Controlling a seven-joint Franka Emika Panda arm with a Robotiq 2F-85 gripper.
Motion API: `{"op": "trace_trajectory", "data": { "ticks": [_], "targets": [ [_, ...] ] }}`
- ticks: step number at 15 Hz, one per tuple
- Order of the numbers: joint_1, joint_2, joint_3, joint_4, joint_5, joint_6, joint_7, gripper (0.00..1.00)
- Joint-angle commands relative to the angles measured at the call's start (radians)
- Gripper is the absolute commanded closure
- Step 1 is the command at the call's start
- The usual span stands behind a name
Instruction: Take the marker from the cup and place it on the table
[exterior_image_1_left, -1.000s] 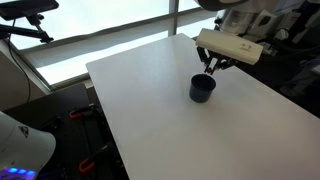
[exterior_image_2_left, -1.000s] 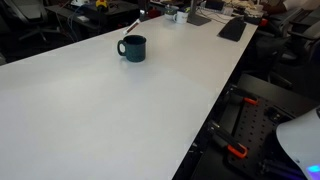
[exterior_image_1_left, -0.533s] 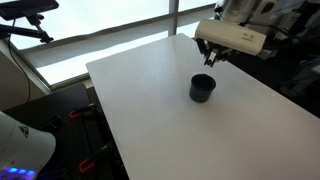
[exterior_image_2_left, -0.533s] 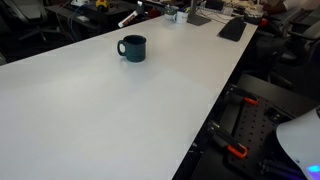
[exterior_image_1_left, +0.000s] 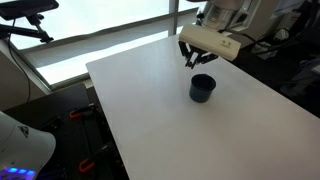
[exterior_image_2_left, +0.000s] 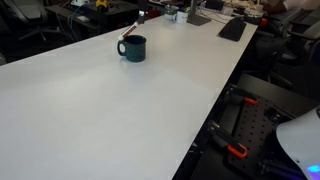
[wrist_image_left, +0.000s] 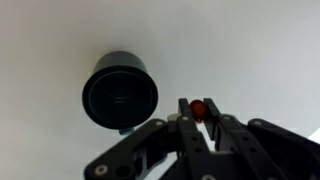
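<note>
White table. Claw hangs over its far end, clamped on the marker. Black cup stands upright nr the far edge, below & beside claw. Marker's clear of the cup, red tip btw the fingers, off the table.

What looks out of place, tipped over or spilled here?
Nothing stands out. The cup stands upright on the table, with nothing spilled around it. The marker is not lying loose: the hand grips it above the table, off to one side of the cup.
</note>
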Motion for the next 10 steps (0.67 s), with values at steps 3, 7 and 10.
{"op": "trace_trajectory", "data": {
  "ticks": [3, 7, 10],
  "targets": [
    [0.038, -0.081, -0.007, -0.112, 0.018, -0.032, -0.027, 0.95],
    [0.056, -0.1, -0.017, -0.181, 0.003, -0.014, -0.012, 0.95],
    [0.06, -0.099, -0.025, -0.217, -0.004, 0.002, -0.004, 0.95]
  ]
}}
